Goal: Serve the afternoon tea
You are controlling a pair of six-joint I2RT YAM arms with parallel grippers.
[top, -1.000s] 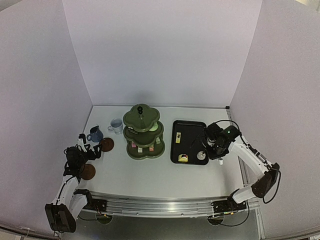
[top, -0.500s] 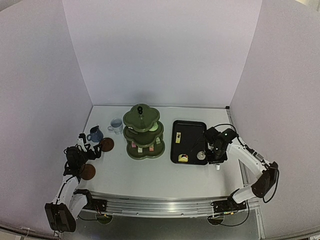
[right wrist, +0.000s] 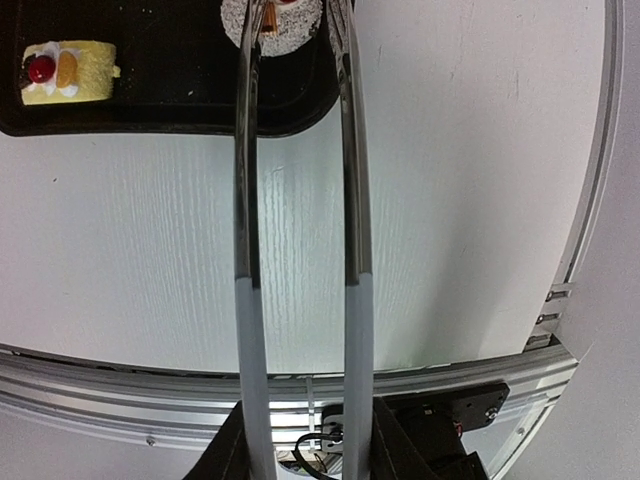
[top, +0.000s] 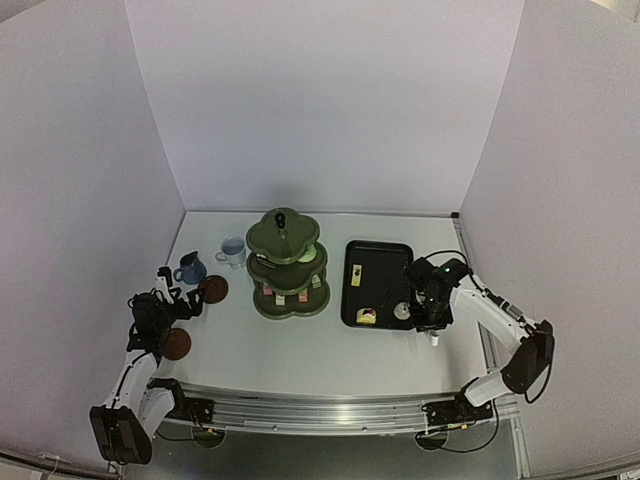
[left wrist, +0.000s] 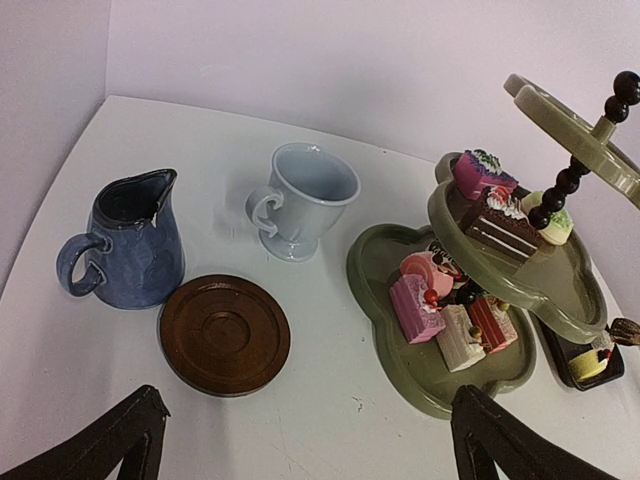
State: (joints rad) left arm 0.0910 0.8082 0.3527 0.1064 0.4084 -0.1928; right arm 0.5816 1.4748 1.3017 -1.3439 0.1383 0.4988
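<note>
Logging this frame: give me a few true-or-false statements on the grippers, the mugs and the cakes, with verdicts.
1. The right gripper holds metal tongs whose tips sit either side of a round cake on the black tray. True.
2. The jaws of the left gripper are shut on a saucer. False: they stand open and hold nothing.
3. The pale mug stands on a brown saucer. False: it stands on the table, and the saucer beside it is bare.
4. A yellow roll cake lies on the tray. True.
5. The stand carries no cakes. False: cakes sit on its lower and middle tiers.
</note>
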